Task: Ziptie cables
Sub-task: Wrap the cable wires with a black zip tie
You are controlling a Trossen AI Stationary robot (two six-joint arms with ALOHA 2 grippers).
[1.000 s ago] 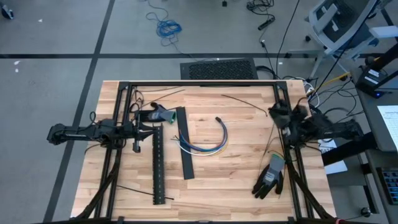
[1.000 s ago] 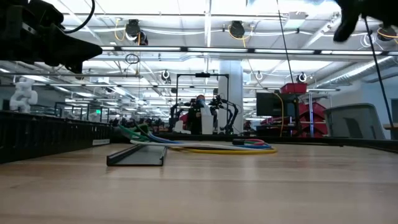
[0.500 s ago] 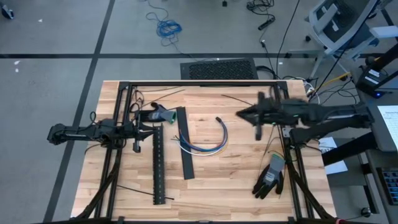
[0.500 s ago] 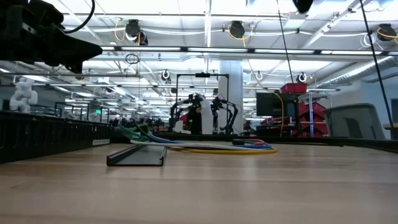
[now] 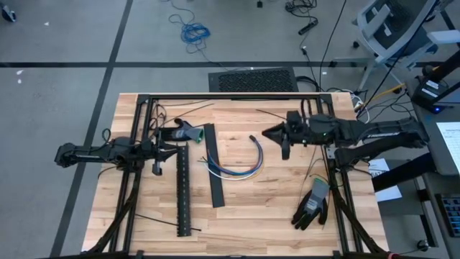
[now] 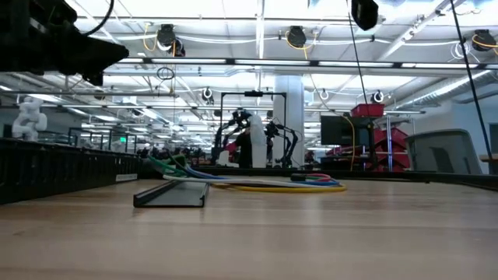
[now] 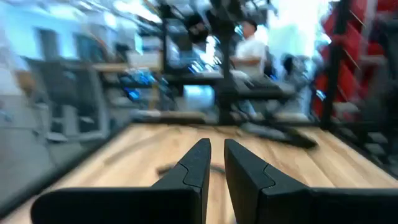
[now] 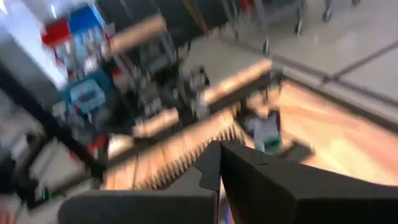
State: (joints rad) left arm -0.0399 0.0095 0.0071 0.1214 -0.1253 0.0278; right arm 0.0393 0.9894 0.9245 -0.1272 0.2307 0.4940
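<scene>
Lying loose on the pale wooden table (image 5: 273, 194), the curved bundle of thin blue, white and yellow cables (image 5: 241, 164) sits just ahead of and below my right gripper (image 5: 267, 133), touched by nothing. My right fingers (image 8: 208, 163) are pressed together and hold nothing, hanging above the wood. My left gripper (image 5: 175, 149) waits beyond the cables, beside the long black slotted strip (image 5: 182, 187), fingers (image 7: 198, 163) nearly together, empty.
</scene>
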